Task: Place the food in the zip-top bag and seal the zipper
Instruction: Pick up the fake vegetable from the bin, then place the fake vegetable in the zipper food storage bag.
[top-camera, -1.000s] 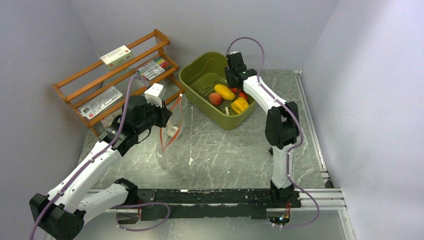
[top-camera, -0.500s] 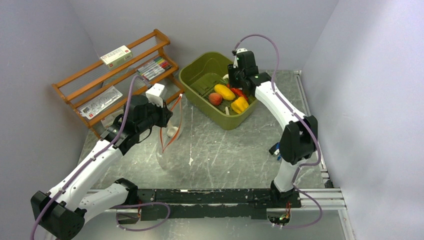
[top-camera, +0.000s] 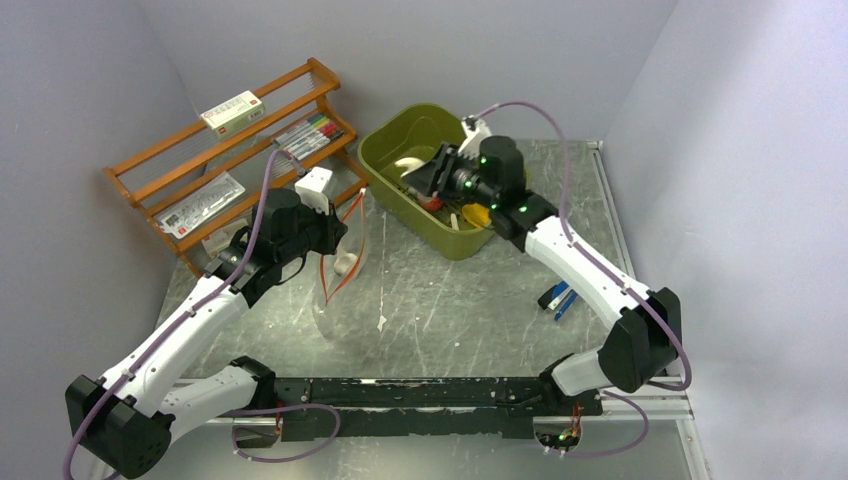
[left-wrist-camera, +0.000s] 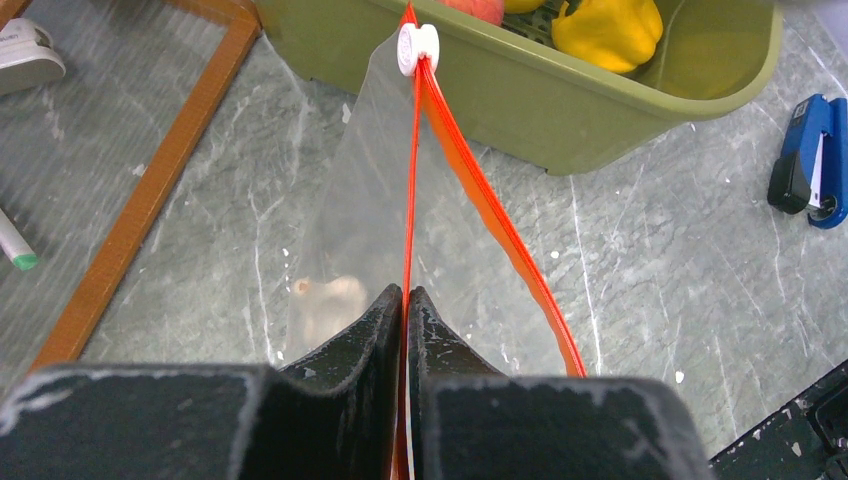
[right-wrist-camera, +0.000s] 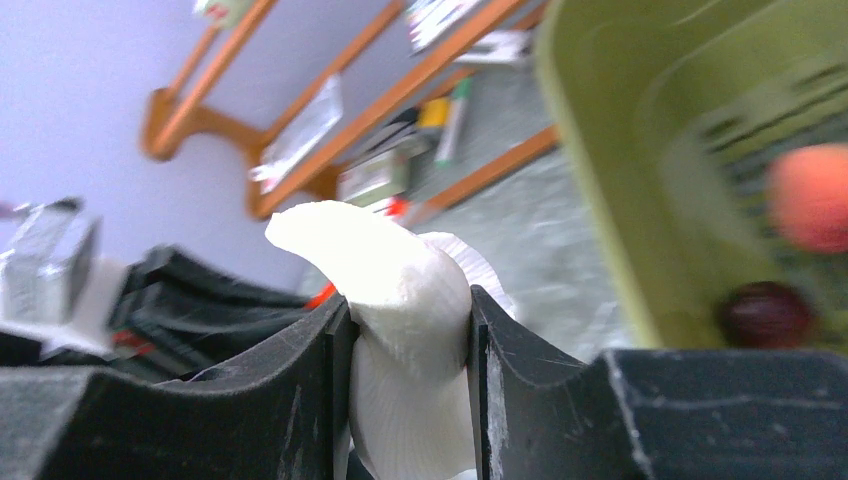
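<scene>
left claw (left-wrist-camera: 405, 295) pinched shut on zipper (left-wrist-camera: 495, 210) | right claw (right-wrist-camera: 409, 300) clamped on white piece (right-wrist-camera: 380, 250) | release well inside bag (left-wrist-camera: 365, 180) mouth

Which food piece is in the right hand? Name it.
The white piece, clamped in the right hand; the yellow piece and red-orange piece lie in the green basket.

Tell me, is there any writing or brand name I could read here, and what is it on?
Nothing here is legible.
White box on the rack's top shelf: a red mark and some print, too small to read.
Flat packet on a lower shelf: dark print, too small to read.
Markers: any labels are too small to read.
Right wrist view: the shelf items are blurred.
</scene>
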